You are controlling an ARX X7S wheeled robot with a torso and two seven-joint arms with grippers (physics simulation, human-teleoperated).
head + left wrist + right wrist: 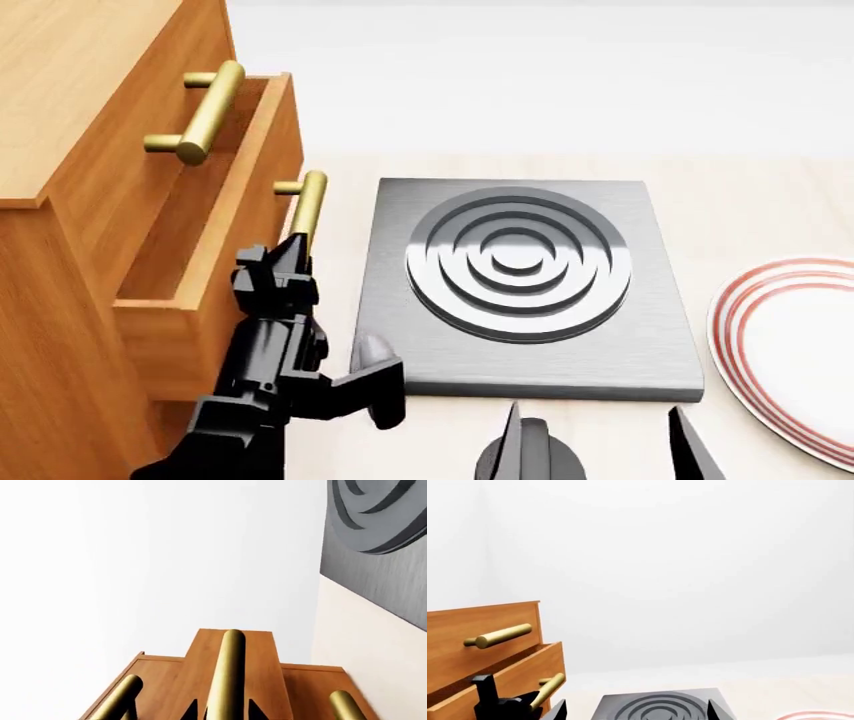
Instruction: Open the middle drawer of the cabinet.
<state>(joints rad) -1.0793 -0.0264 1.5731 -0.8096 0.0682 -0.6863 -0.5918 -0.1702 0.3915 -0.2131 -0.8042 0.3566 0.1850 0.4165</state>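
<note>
Left pincer (287, 262) clamps the brass handle (307, 208) of the pulled-out middle drawer (220, 225); right pincer (594, 445) gapes open.

Left arm (260, 390) extended forward and up, its wrist angled upward, left gripper (283, 262) closed around a brass bar, right gripper (594, 452) held low at the view's bottom edge, fingers (691, 445) spread apart, nothing held

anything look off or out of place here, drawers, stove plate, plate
Nothing looks damaged or spilled. The only thing out of line is the orange-brown wooden middle drawer, which juts out of the wood-grain cabinet, with the left gripper at its brass bar handle. The grey ringed stove plate lies flat and square.
</note>
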